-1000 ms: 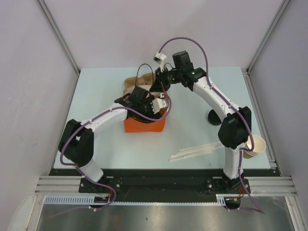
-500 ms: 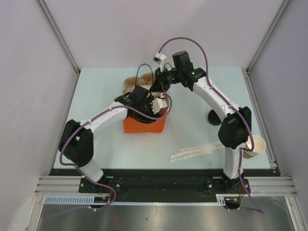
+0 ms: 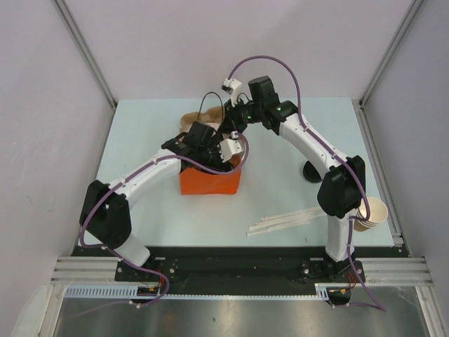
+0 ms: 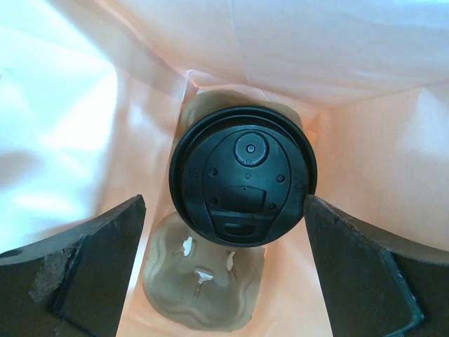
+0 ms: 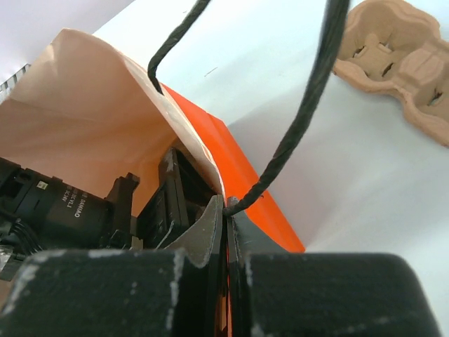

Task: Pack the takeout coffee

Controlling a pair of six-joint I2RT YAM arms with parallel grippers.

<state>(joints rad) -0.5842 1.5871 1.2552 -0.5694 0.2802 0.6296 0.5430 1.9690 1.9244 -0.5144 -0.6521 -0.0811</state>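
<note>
Takeout coffee is inside the orange bag, standing upright at the bottom. The left wrist view looks straight down on its black lid; the cup body is hidden under it.

- The coffee looks seated in the far pocket of a pulp carrier lying on the bag floor. The carrier's near pocket is unoccupied.
- Left gripper is down inside the bag, released, with jaws spread wide. Its fingers flank the lid on both sides. There is a clear gap on the left; the right one is very close to the lid rim, and contact can't be judged.
- Right gripper is clenched on the bag's top rim, pinching the paper edge right where the black cord handle comes out. It holds that side of the mouth up.
- The bag stands mid-table, mouth up, with the pale lining visible in both wrist views.
- A second pulp carrier lies on the table just behind the bag.
- A loose black lid sits right of the bag, partly behind the right arm.
- A stack of lidless paper cups is at the right edge of the table.
- A few light sticks lie flat near the front, well apart from the bag.
</note>
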